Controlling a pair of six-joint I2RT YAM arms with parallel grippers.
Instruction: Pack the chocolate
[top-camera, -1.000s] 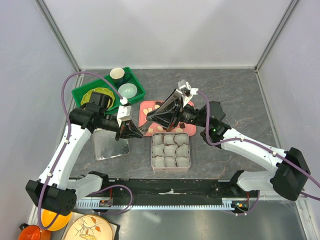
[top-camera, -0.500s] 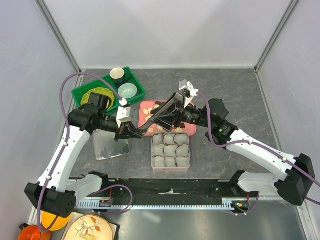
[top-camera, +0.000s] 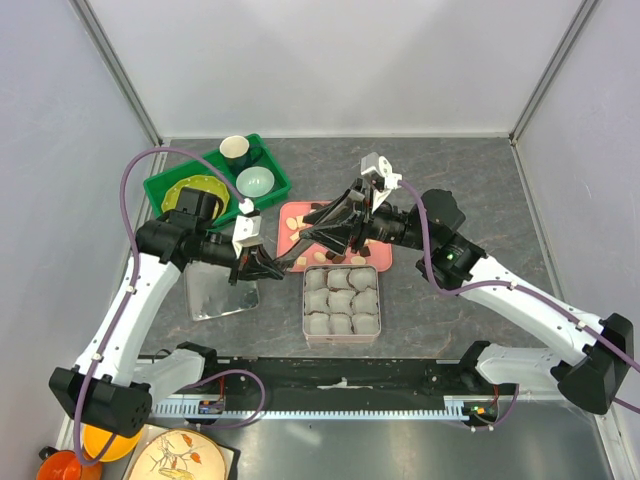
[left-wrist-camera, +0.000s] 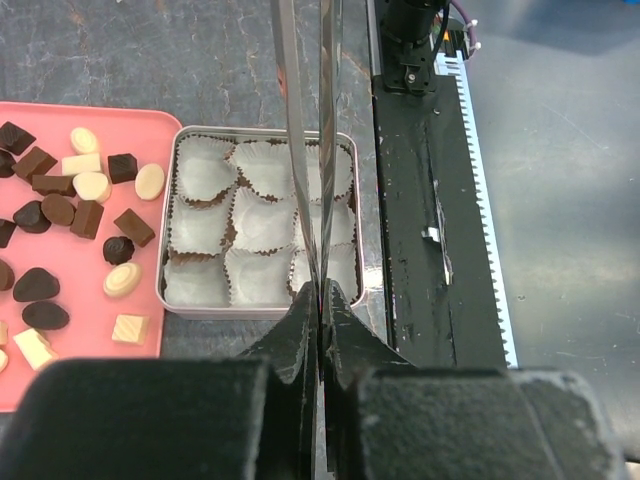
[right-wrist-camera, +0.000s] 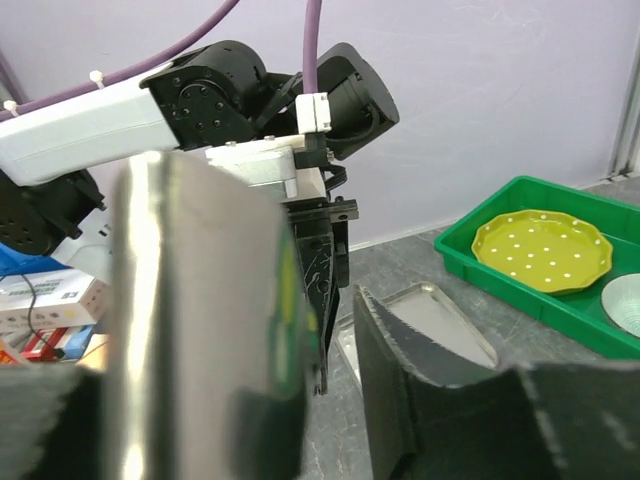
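Observation:
The chocolate (left-wrist-camera: 70, 210), dark brown and cream pieces, lies loose on a pink tray (left-wrist-camera: 80, 300) (top-camera: 295, 213). In front of it stands an open tin (top-camera: 306, 300) (left-wrist-camera: 260, 312) lined with paper cups (left-wrist-camera: 262, 220). My left gripper (top-camera: 262, 266) (left-wrist-camera: 322, 295) is shut on metal tongs (left-wrist-camera: 305, 150) (top-camera: 295, 260), whose thin blades reach out over the tin. My right gripper (top-camera: 318, 228) (right-wrist-camera: 290, 320) is open around the far end of the tongs (right-wrist-camera: 200, 300), with a gap to its right finger (right-wrist-camera: 430, 390). The left gripper (right-wrist-camera: 322, 290) faces it closely.
A green bin (top-camera: 165, 188) (right-wrist-camera: 560, 290) with a yellow plate and two cups stands at the back left. The tin's lid (top-camera: 220, 290) (right-wrist-camera: 430, 320) lies flat under the left arm. A black toothed rail (top-camera: 340, 375) runs along the near edge.
My right gripper's jaws have spread apart from the tongs and its wrist has drawn back to the right. The left gripper has stayed shut on the tongs.

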